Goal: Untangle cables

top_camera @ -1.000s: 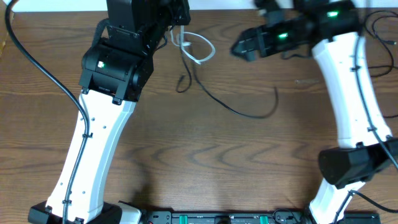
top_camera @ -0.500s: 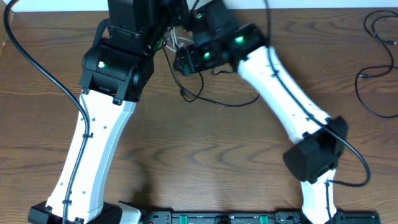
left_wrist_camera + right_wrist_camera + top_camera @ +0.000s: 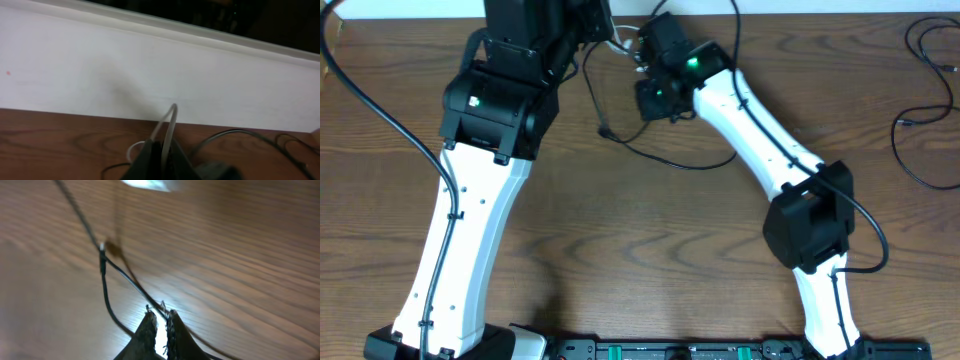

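A white cable rises in a loop from my left gripper, which is shut on it at the table's far edge. From above, only a bit of that white cable shows beside the left wrist. A thin black cable curves across the wood, its plug lying left of my right gripper. In the right wrist view the black cable runs up to the fingertips and crosses between them. The right gripper is shut on it, well above the table.
More black cables lie loose at the far right of the table. A white wall stands along the far edge behind the left gripper. Both arms crowd the top middle, and the right arm's elbow hangs over the right half.
The right arm has swung left from the upper right to beside the left wrist. Its jaws went from open to shut. The black cable has shifted left.
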Tool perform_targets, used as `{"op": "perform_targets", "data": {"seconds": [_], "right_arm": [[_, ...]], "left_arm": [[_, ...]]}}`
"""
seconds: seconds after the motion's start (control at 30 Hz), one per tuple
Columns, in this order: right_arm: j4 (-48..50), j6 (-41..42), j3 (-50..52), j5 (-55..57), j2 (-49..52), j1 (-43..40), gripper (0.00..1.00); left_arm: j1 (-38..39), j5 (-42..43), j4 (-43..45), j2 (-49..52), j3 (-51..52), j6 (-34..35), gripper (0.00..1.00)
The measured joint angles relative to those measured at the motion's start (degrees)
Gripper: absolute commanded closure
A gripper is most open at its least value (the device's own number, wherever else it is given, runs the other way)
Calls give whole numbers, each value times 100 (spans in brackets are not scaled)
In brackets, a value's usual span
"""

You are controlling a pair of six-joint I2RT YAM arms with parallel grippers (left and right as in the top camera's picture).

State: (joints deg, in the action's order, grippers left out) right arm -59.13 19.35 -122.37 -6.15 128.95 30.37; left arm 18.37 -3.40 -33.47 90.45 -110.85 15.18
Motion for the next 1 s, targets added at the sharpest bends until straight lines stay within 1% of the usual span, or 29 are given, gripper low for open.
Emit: {"op": "perform_targets", "data": {"seconds": [0.13,0.2,0.3,0.47,0.6,0.7,0.8,1.0], "right_arm": [[-212,0,-2,61,0,-424,93],[-365,-2,-2,101,0,-669,94],[-540,-4,2,173,0,-1021,99],[-575,-72,249,251,0,-1506,99],[-494,-214,575,114,0,-1696,99],[-315,-588,789,-422,0,-1801,99],[-348,-890,848,-789,0,-1808,99],[-756,-1067,855,-695,0,-1694,98]], "left_arm": [[-55,0,-17,0,0,0,93],[-55,2,-17,0,0,0,93],[-61,2,-17,0,0,0,93],[-186,0,-22,-22,0,0,93],[-308,4,-138,-101,0,-2,93],[-356,59,-271,-186,0,-37,93],[-358,164,-354,-249,0,-61,93],[-463,223,-356,-271,0,-234,93]]}}
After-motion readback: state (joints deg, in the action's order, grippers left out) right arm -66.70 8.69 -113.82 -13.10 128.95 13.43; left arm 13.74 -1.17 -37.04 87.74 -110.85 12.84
